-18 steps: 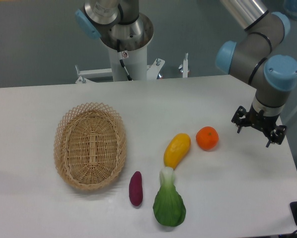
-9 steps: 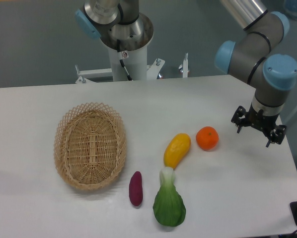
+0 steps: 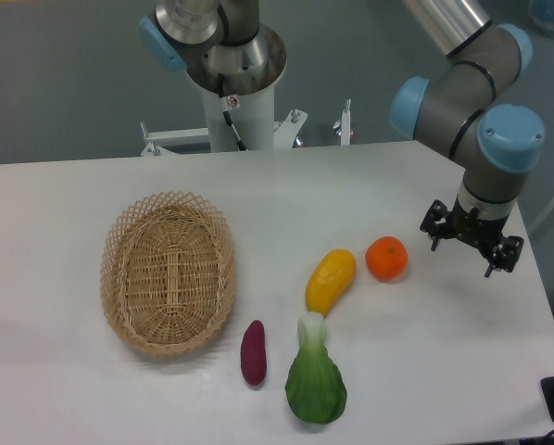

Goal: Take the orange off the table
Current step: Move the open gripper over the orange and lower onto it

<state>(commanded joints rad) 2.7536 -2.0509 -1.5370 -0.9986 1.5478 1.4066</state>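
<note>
Orange (image 3: 386, 258) sits on the table (image 3: 92, 389), right of centre, just beside the upper tip of the yellow fruit (image 3: 330, 281) but w/ a sliver of white showing between them. Nothing touching it, nothing on top. Gripper (image 3: 471, 247) hangs off to its right, near but clearly apart, above the tabletop, fingers pointing down. Jaws look spread, w/ daylight between the two tips, nothing held. Approach phase by my read, grab not yet made.

Handling, judging by looks: small, round, prob light, firm skin w/ a bit of give. Smooth-ish peel and a ball shape mean it can roll or squirt out if pinched off-centre. Best bet is to come straight down and close across the widest part, at the middle, fingers on opposite sides. Keep the closing line clear of the yellow fruit on the left, since a finger dropping on that side has little room. Moderate squeeze should do; too hard risks bruising, too light and it slips.

Elsewhere: wicker basket (image 3: 169, 272) far left, purple veg (image 3: 254, 351) and leafy green (image 3: 315, 384) toward the front edge, all well apart from the orange.
</note>
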